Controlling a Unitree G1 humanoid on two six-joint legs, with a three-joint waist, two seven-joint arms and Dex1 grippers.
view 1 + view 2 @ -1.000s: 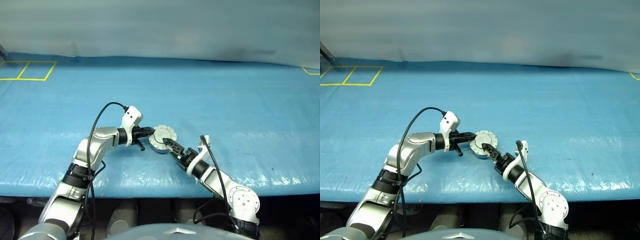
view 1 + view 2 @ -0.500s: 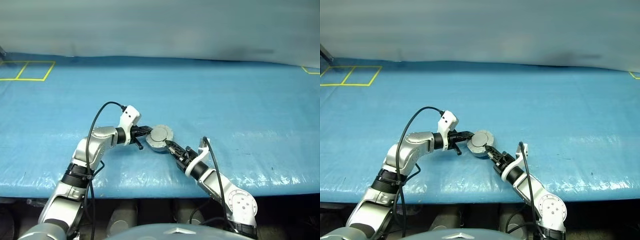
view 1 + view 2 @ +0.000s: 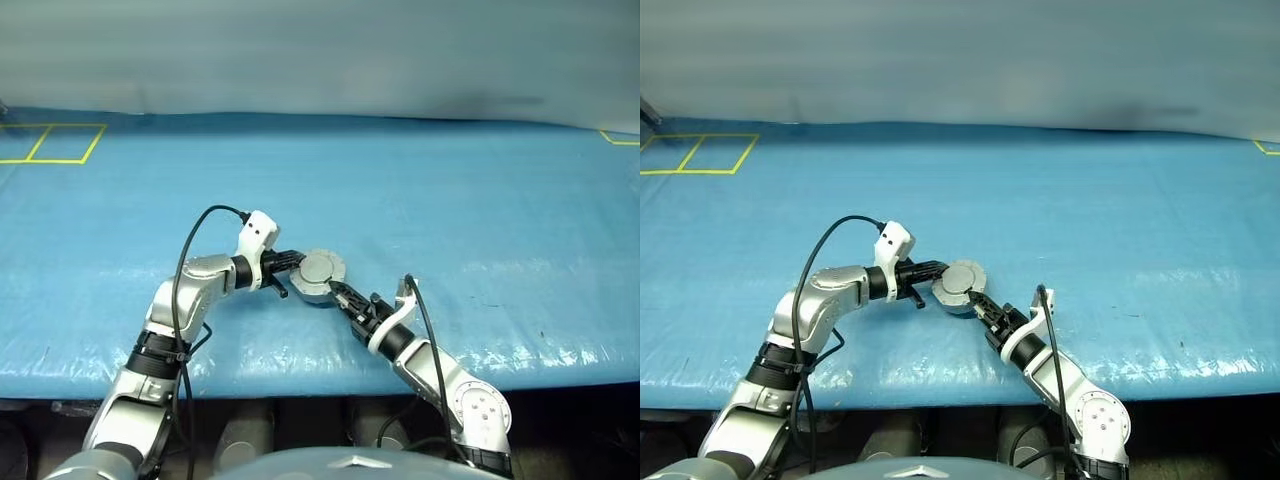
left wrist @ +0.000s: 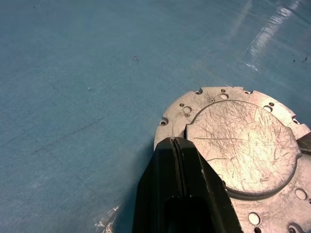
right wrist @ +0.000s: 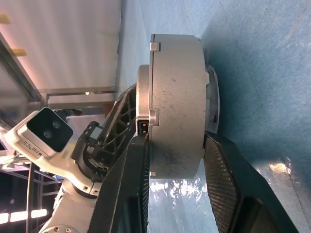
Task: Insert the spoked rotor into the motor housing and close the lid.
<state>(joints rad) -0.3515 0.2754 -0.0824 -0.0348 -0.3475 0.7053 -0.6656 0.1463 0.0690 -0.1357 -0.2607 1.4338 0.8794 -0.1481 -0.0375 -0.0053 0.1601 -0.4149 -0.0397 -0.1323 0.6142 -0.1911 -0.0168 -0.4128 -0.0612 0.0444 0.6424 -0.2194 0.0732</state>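
Note:
The motor housing (image 5: 177, 92), a round grey metal puck, sits near the front of the blue table (image 3: 450, 200) with the lid (image 4: 243, 145) on top of it. The lid shows a scratched plain disc and a holed flange. My left gripper (image 4: 175, 141) is shut with nothing between its fingers, and its tips rest on the lid's edge. It comes in from the left in the left eye view, left gripper (image 3: 297, 264). My right gripper (image 5: 175, 138) reaches in from the front right and is shut on the housing, one finger against each flat face. The spoked rotor is hidden.
Yellow tape squares (image 3: 50, 140) mark the table's far left, and a yellow tape corner (image 3: 620, 138) marks the far right. The table's front edge (image 3: 300, 375) runs just below both arms. A black cable (image 3: 195, 240) loops over my left arm.
My right gripper, open one second ago, has closed on the housing and its wrist has rolled. The housing with its lid has shifted slightly left. My left gripper stays on the lid.

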